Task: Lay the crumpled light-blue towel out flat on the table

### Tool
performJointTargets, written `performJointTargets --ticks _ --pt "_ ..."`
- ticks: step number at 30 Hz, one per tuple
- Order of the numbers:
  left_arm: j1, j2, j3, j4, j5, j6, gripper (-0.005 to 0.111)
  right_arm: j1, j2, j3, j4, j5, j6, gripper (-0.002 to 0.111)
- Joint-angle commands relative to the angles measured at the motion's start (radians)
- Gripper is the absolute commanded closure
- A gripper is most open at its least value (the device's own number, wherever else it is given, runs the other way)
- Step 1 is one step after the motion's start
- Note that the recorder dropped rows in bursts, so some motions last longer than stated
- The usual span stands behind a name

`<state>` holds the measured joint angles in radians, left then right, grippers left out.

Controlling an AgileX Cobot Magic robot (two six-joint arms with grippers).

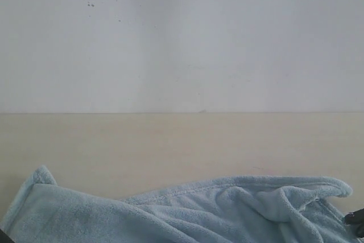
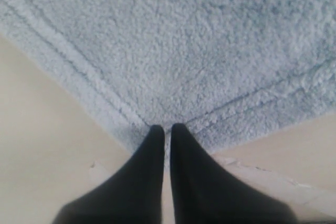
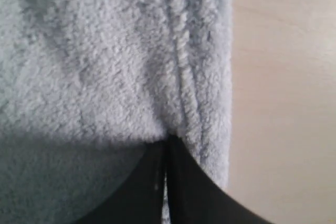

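The pale-blue fluffy towel (image 1: 187, 211) lies rumpled along the near edge of the cream table (image 1: 182, 140), with folds toward the right. In the left wrist view a hemmed corner of the towel (image 2: 184, 51) runs into the tips of my left gripper (image 2: 167, 129), whose black fingers (image 2: 149, 171) stand shut on that corner. My right gripper (image 3: 166, 142) is shut on the towel's stitched hem (image 3: 181, 61), and the cloth bunches over its fingers. In the exterior view only dark slivers of the left gripper (image 1: 3, 237) and the right gripper (image 1: 356, 220) show. No white label is visible.
A white speckled wall (image 1: 182, 38) rises behind the table. Bare table surface (image 1: 170, 146) stretches from the towel back to the wall. A pale scuffed patch (image 2: 273, 179) on the table lies beside the left fingers.
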<state>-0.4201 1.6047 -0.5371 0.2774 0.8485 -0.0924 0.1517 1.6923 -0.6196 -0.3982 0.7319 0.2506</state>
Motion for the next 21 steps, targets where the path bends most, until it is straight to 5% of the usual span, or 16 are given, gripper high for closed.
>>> performJointTargets --ticks 1,7,13,21 --pt "0.0 -0.01 0.001 -0.008 0.01 -0.004 0.103 -0.002 0.015 0.013 -0.192 -0.023 0.157 0.106" --pt "0.0 -0.01 0.001 -0.008 0.015 -0.004 0.103 -0.031 0.015 0.013 -0.435 -0.033 0.401 0.106" --pt "0.0 -0.01 0.001 -0.008 0.0 -0.004 0.103 -0.127 0.009 -0.012 -0.374 -0.081 0.422 0.106" --pt "0.0 -0.01 0.001 -0.005 -0.015 -0.004 0.103 -0.098 -0.206 -0.031 0.592 -0.354 -0.52 0.106"
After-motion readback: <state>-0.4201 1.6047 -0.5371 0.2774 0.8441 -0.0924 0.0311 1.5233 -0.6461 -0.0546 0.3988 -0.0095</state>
